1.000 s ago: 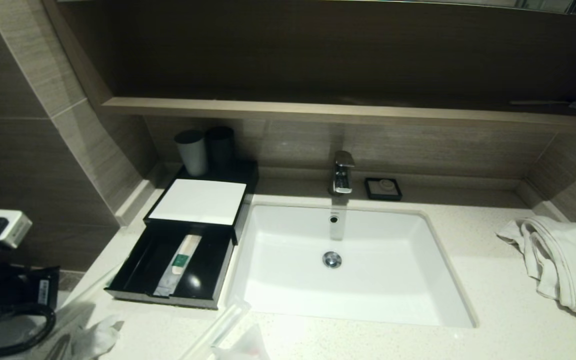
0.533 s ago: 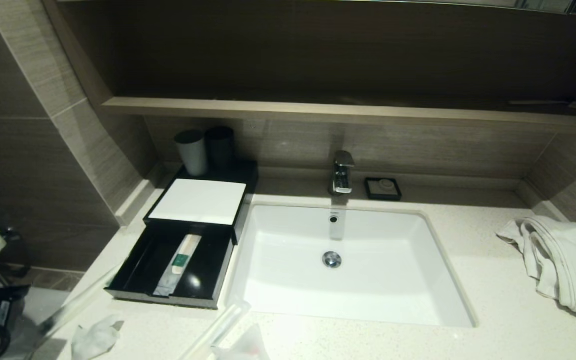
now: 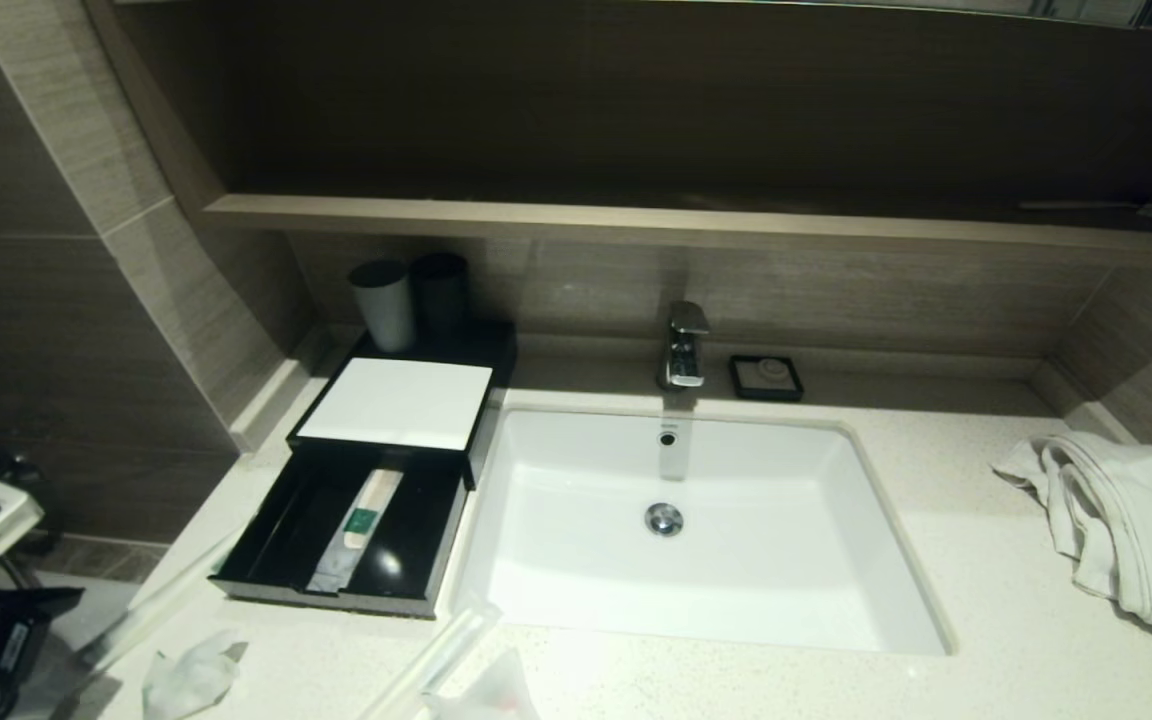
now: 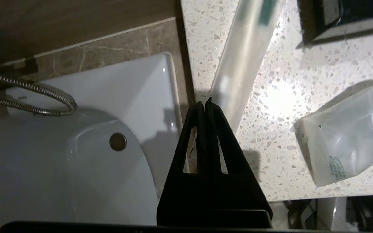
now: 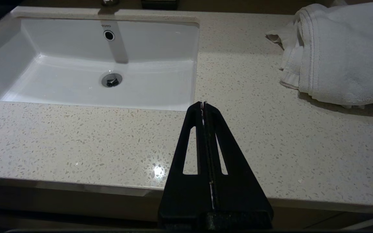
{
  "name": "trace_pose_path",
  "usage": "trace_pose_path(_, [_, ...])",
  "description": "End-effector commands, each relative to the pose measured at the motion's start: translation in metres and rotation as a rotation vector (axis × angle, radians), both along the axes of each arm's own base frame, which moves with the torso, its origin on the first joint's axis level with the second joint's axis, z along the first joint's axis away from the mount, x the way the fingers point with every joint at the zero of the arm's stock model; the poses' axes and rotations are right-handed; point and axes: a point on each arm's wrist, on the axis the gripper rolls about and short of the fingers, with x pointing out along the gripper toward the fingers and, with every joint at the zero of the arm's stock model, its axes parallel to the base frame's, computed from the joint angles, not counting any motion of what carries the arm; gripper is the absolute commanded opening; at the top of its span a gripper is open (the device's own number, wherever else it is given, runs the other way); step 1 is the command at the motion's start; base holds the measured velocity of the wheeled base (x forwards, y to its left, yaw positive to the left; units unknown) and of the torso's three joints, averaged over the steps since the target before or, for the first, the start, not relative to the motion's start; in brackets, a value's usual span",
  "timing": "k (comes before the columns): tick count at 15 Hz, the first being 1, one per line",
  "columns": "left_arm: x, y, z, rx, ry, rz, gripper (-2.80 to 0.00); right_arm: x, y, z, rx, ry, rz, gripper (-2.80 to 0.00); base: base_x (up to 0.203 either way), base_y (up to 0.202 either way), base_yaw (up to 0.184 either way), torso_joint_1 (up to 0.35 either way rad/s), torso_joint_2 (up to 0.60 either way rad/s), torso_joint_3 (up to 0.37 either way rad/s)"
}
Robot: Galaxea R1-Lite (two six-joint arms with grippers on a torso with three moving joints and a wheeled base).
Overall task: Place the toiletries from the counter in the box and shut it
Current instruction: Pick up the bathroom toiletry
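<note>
The black box stands left of the sink with its drawer pulled open; a white tube with a green label lies inside. On the counter in front of it lie a long clear-wrapped stick, a crumpled white packet, another long clear packet and a plastic bag. My left gripper is shut and empty at the counter's left edge, its tips beside the long clear packet; a clear bag lies nearby. My right gripper is shut and empty above the counter, just in front of the sink's near right corner.
The white sink fills the middle, with a tap and a small soap dish behind it. Two dark cups stand behind the box. A white towel lies at the right. A white tub is beside the counter's left edge.
My left arm has dropped lower at the far left of the head view. Nothing on the counter has moved.
</note>
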Motion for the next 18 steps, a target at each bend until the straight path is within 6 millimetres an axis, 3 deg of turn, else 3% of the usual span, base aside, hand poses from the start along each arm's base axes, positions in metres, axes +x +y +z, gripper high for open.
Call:
trace_pose_path(1, [0.004, 0.003, -0.012, 0.013, 0.037, -0.044, -2.8, 0.0, 0.0, 0.0, 0.0, 0.0, 0.0, -2.8, 0.0, 0.0, 0.0, 0.0, 0.0, 0.0])
trace_pose_path(13, [0.011, 0.008, -0.033, -0.001, 0.066, -0.161, -2.8, 0.0, 0.0, 0.0, 0.0, 0.0, 0.0, -2.8, 0.0, 0.0, 0.0, 0.0, 0.0, 0.0])
trace_pose_path(18, [0.008, 0.015, -0.03, 0.035, 0.019, -0.208, -2.8, 0.0, 0.0, 0.0, 0.0, 0.0, 0.0, -2.8, 0.0, 0.0, 0.0, 0.0, 0.0, 0.0])
